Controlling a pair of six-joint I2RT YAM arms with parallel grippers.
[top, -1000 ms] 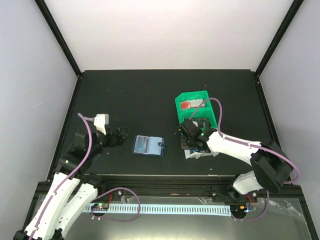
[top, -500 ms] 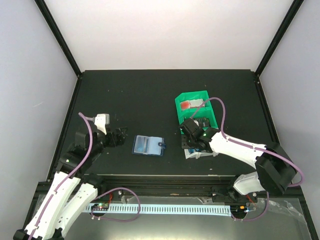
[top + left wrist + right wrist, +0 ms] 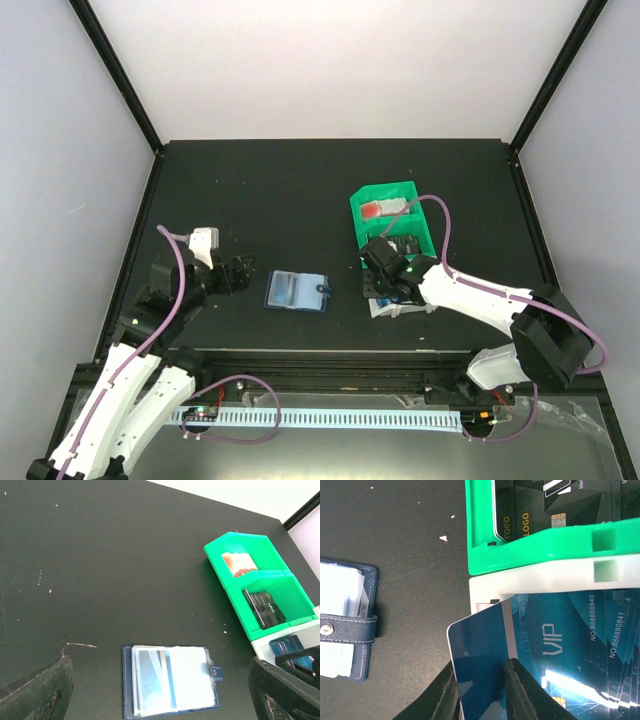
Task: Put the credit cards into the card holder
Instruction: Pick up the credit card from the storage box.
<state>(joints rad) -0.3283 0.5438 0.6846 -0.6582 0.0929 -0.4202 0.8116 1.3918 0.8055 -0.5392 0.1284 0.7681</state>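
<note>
My right gripper (image 3: 482,695) is shut on a blue credit card (image 3: 480,655). The card is tilted, and its corner reaches past the left wall of the white bin (image 3: 545,577). More blue credit cards (image 3: 580,645) marked VIP lie in that bin. The navy card holder (image 3: 297,291) lies open on the black table between the arms, clear sleeves up, with one card (image 3: 152,680) in a sleeve. Its snap tab (image 3: 345,628) points toward the bins. My left gripper (image 3: 243,273) is open, just left of the holder (image 3: 170,687), touching nothing.
Green bins (image 3: 390,215) stand behind the white bin (image 3: 400,303). The nearer green one holds dark cards (image 3: 545,500); the far one holds a red-orange card (image 3: 237,563). Black frame rails edge the table.
The right wrist has shifted slightly to the right over the white bin. The left arm and the card holder have not moved.
</note>
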